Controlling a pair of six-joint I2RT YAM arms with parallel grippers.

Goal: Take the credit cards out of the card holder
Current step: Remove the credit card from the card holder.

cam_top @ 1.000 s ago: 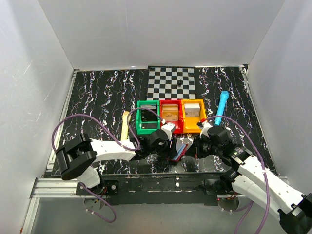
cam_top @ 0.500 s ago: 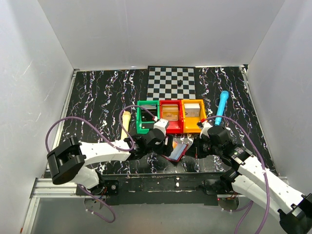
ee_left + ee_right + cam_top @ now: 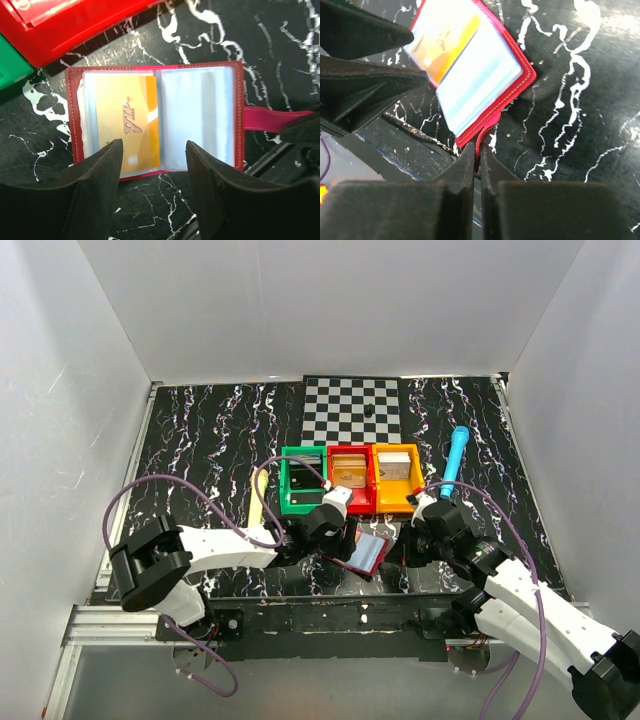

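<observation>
The card holder [image 3: 367,552] lies open on the black marbled table, in front of the red bin; its inside is pale blue-grey with a red border. A gold VIP credit card [image 3: 131,120] sits in its left sleeve, and the right sleeve [image 3: 200,117] looks empty. My left gripper [image 3: 154,152] is open, hovering just over the holder's near edge with nothing between its fingers. My right gripper [image 3: 477,150] is shut on the holder's red strap [image 3: 489,125], at the holder's right side [image 3: 400,546].
Green [image 3: 302,495], red [image 3: 350,480] and orange [image 3: 397,480] bins stand in a row just behind the holder, the red and orange ones with cards inside. Also on the table are a checkerboard mat [image 3: 352,408], a thick blue stick [image 3: 456,460] and a pale stick [image 3: 258,512].
The card holder has dropped from a tilted, part-folded pose to lying open. My left gripper swung away to the left, then came back over the holder. The right gripper kept its grip.
</observation>
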